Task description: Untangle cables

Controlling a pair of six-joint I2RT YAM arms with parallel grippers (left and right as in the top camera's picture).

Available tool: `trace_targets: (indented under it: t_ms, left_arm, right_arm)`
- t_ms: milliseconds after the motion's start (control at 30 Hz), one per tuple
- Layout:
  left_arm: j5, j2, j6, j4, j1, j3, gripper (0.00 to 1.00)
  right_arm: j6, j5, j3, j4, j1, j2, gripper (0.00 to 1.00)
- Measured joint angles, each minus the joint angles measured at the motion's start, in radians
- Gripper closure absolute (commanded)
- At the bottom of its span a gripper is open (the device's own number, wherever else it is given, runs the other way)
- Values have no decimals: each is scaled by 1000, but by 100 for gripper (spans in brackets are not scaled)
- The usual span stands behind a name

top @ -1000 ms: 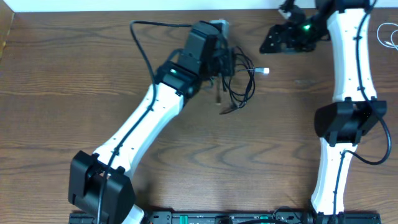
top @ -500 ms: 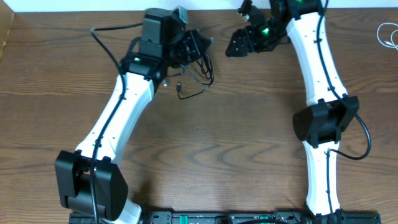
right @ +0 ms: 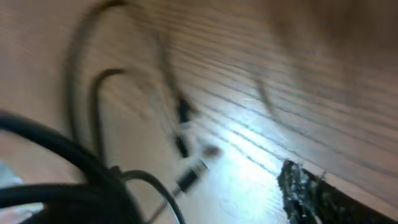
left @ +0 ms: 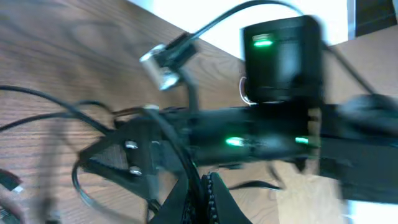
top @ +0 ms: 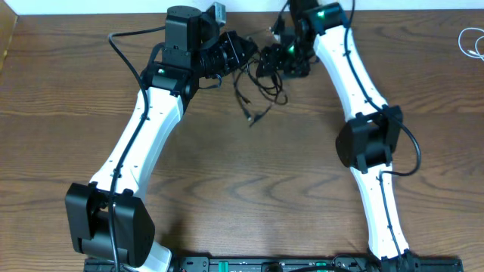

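readable text: none | labels, brands, numbers, signs: none legible in any view

The left gripper (left: 201,186) has its jaws pressed together on a black cable (left: 76,177) that loops out left over the wooden worktop (left: 50,56). Just beyond is the blurred right arm (left: 283,68), lit green, with a silver plug (left: 163,57) beside it.

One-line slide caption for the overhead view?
Left claw and right claw meet at a tangled black cable by the table's far edge; white cable sits far right.

Wooden table (top: 60,113), white cable (top: 462,41), likely coiled
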Motion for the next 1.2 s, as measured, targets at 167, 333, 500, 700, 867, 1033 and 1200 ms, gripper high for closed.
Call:
trace_targets:
  t_ms: [167, 333, 500, 700, 867, 1033, 1200]
  left_arm:
    - [0, 0, -13, 15, 11, 0, 93]
    - [6, -1, -15, 15, 79, -3, 92]
    - [27, -18, -18, 15, 164, -18, 93]
    - [18, -171, -3, 37, 320, -6, 93]
    - [21, -207, 18, -32, 327, 13, 93]
    - [-5, -180, 91, -189, 280, 13, 92]
    - [-79, -151, 161, -294, 160, 13, 92]
  right_arm:
    - [72, 24, 0, -18, -4, 64, 25]
    - [96, 35, 4, -33, -31, 72, 23]
    - [100, 104, 12, -61, -64, 72, 20]
    - [116, 352, -3, -120, -148, 86, 20]
    - [87, 447, -5, -136, -166, 86, 24]
    - [18, 418, -6, -137, -153, 86, 31]
    - [-27, 317, -6, -144, -156, 86, 31]
